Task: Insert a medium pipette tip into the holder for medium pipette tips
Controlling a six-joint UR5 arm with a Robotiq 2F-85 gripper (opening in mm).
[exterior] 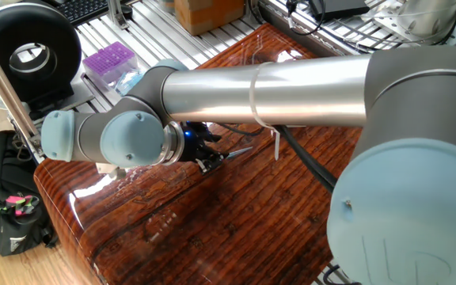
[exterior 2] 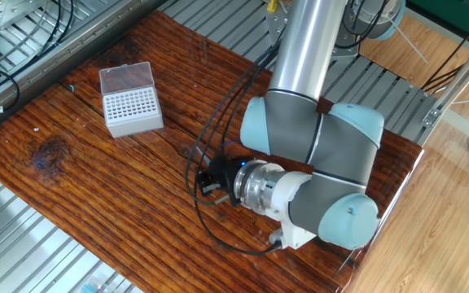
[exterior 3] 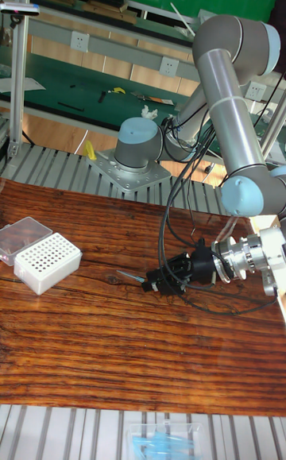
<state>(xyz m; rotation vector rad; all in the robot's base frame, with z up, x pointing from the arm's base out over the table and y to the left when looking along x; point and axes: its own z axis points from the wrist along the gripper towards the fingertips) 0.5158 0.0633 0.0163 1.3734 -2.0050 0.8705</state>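
- The gripper point(exterior 3: 151, 280) is seen low over the wooden table point(exterior 3: 79, 365), turned sideways with its fingers pointing toward the white box.
- A slender bluish tip, the medium pipette tip point(exterior 3: 129, 276), is pinched between the closed fingers and juts out past them, roughly level with the tabletop.
- From one fixed view the gripper point(exterior: 212, 158) is mostly hidden behind the wrist, but the medium pipette tip point(exterior: 240, 151) is caught sticking out of the dark fingers.
- In the other fixed view the gripper point(exterior 2: 208, 182) is picked out as a dark block at the end of the wrist; the tip itself is too small to make out there.
- The holder for medium pipette tips point(exterior 2: 132, 111) is found well apart from the gripper, near the far corner of the table, its clear lid point(exterior 2: 126, 79) folded back and its grid of holes exposed.
- Bare wood is left between the fingers and the holder.
- Black cables point(exterior 3: 171, 222) are looped from the arm down to the gripper, lying on the table beside it.
- A purple tip box point(exterior: 108, 60) is spotted off the table on the metal rack.
- A light-blue pack point(exterior 3: 163, 434) is seen past the table's near edge.
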